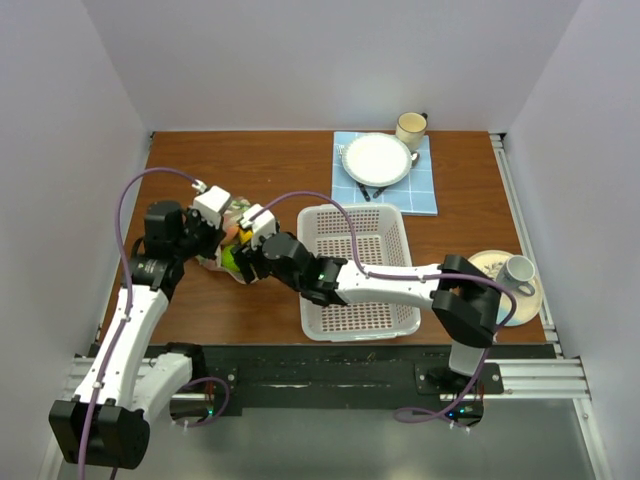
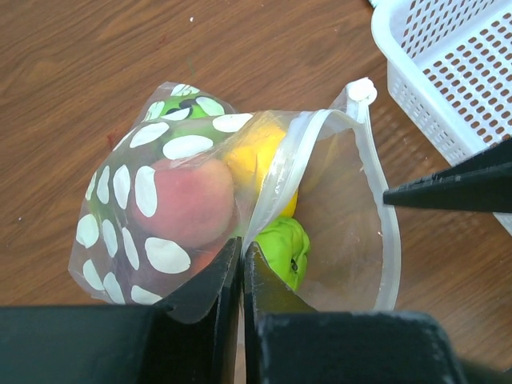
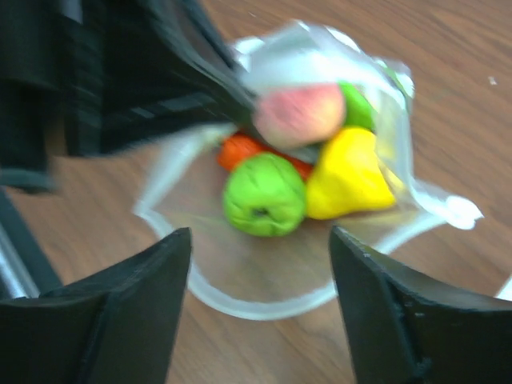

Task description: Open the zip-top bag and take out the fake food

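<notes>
Left fingers (image 2: 206, 292) pinch the open zip-top bag (image 2: 152, 192) holding fake food (image 2: 284, 248).

Your left arm (image 1: 130, 320) and right arm (image 1: 390, 285) wear white shells between black joints, each trailed by a purple cable (image 1: 124, 215). Your left gripper (image 2: 242, 250) and right gripper (image 3: 260, 234) end in matte black, wedge-shaped fingers (image 3: 132, 312).

brown wood table (image 1: 200, 170), zip-top bag (image 2: 144, 192), white basket (image 1: 360, 315), blue mat (image 1: 425, 195), plate (image 1: 490, 260) at rt edge
</notes>
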Motion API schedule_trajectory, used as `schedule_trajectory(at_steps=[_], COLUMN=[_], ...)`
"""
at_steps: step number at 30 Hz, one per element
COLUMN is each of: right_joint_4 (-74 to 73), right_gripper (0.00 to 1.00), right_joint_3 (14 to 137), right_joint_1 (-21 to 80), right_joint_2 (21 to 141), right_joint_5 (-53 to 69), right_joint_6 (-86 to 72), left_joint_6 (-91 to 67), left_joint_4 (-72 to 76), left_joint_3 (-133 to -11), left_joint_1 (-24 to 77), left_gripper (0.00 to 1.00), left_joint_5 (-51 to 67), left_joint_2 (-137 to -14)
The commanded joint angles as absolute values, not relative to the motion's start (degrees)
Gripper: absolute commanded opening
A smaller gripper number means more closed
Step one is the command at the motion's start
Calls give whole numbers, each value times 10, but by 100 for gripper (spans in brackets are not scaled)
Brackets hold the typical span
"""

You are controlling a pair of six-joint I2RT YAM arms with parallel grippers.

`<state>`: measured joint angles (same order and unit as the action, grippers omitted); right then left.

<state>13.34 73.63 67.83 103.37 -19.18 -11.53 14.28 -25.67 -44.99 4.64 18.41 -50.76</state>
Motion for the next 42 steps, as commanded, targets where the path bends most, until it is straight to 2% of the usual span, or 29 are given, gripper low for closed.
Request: schedule_trajectory(at_steps=[1, 5, 11, 15, 24, 25, 27, 28, 31, 32, 34, 39, 42], right_joint_4=[216, 228, 209, 206, 247, 245, 245, 244, 244, 244, 243, 243, 236], right_gripper=[63, 62, 67, 80, 90, 90, 90, 90, 90, 90, 90, 89, 88], right_joint_3=[706, 716, 780, 799, 771, 773, 773, 774, 767, 766, 759, 757, 765], right_joint_1=[676, 676, 693, 701, 708, 708, 708, 708, 708, 708, 708, 710, 715], right_joint_2=[1012, 1045, 1105, 1141, 1163, 1171, 1175, 1177, 1178, 1177, 1174, 1169, 1171], right_joint_5=[-250, -249, -231, -226, -257, -258, -258, -260, -260, -260, -260, -257, -259], right_joint_6=[-157, -187, -195, -198, -175, -174, -174, -174, -180, -182, -183, -179, -171], left_joint_6=[174, 193, 225, 228, 239, 240, 241, 240, 247, 250, 259, 249, 239], left_joint_4=[-265, -288, -337, -352, -391, -398, -418, -423, -437, -440, -451, -373, -339], left_joint_3=[-461, -465, -482, -489, -533, -544, -588, -604, -670, -701, -732, -741, -748], left_joint_1=[48, 48, 47, 47, 47, 47, 44, 40, 0, -49, -82, -141, -145], left_gripper=[9, 7, 6, 7, 9, 22, 41, 71, 79, 83, 94, 94, 88], left_joint_5=[174, 180, 229, 251, 275, 276, 276, 276, 301, 333, 355, 351, 324], left_joint_2=[-496, -504, -548, -558, -565, -569, -574, -581, -609, -620, -659, -749, -842])
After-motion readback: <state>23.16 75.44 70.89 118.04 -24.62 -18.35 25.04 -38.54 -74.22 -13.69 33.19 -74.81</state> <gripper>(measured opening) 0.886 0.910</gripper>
